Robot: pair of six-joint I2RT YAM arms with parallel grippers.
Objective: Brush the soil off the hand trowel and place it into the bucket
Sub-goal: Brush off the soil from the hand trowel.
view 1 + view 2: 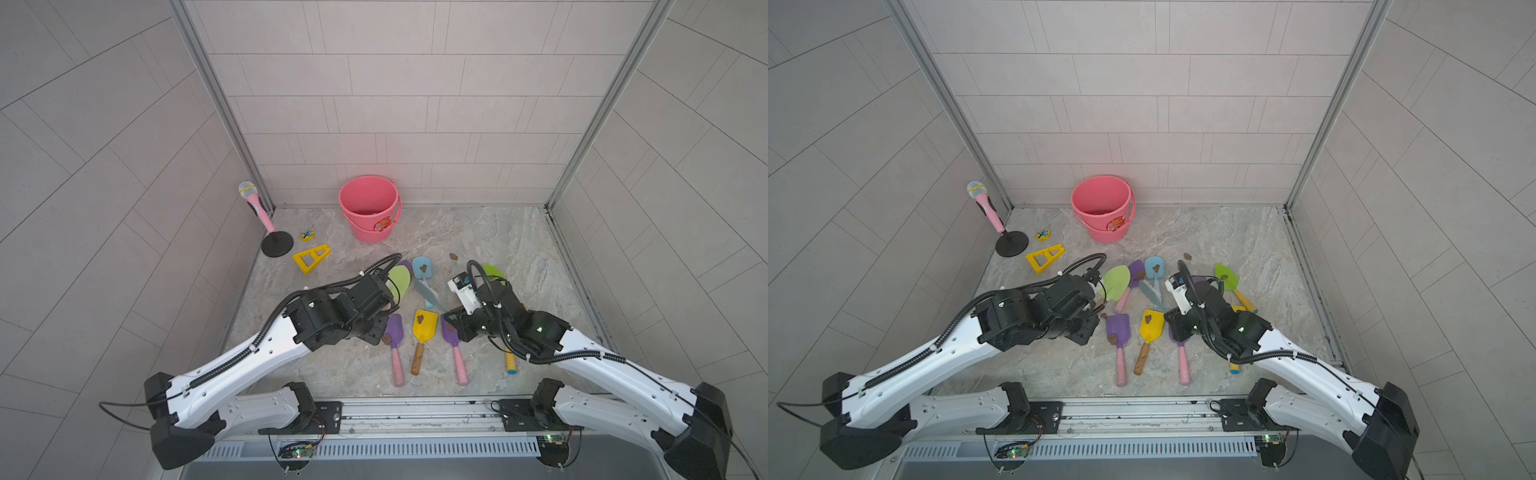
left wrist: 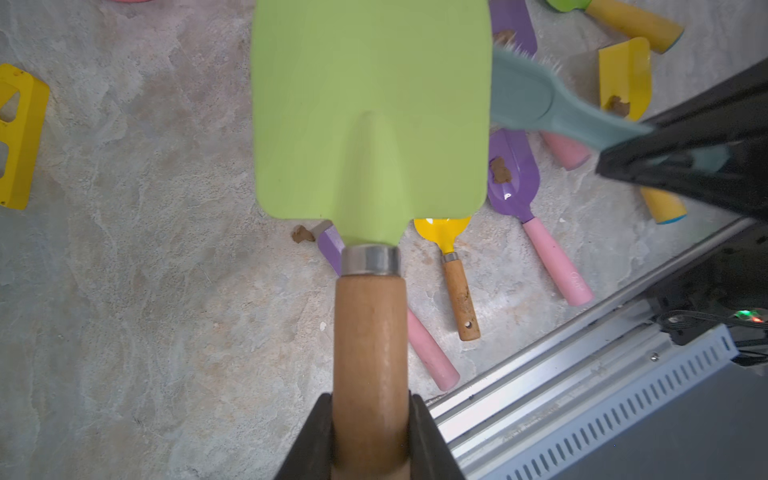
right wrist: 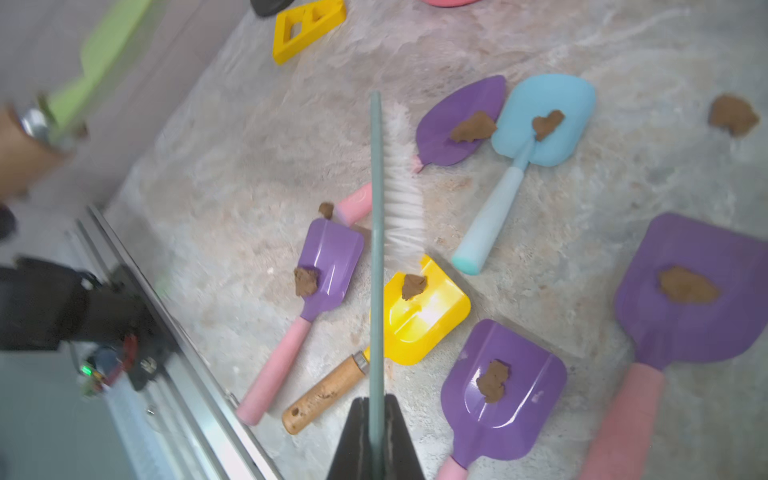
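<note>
bucket (image 1: pixel 361 228): coral pink, with a red-orange sticker on the side.
green trowel (image 2: pixel 370 124): light green blade, silver ring, brown wooden handle.
brush (image 3: pixel 376 249): grey-teal handle, white bristles.
soil (image 3: pixel 492 380): dark brown lumps.
purple trowels (image 3: pixel 332 262): glossy purple blades, pink handles.
blue trowel (image 3: pixel 569 99): pale blue blade and handle.
yellow trowel (image 3: pixel 428 320): bright yellow blade, brown wooden handle.
floor (image 1: pixel 498 241): grey and beige, marbled pattern.
walls (image 1: pixel 415 104): pale grey tiles, brick pattern.

The green trowel (image 2: pixel 370 116) is held up off the floor by its wooden handle. Brown soil lumps (image 3: pixel 492 380) are seen on the other trowels lying on the floor. The pink bucket (image 1: pixel 368 232) is stood upright by the back wall.
</note>
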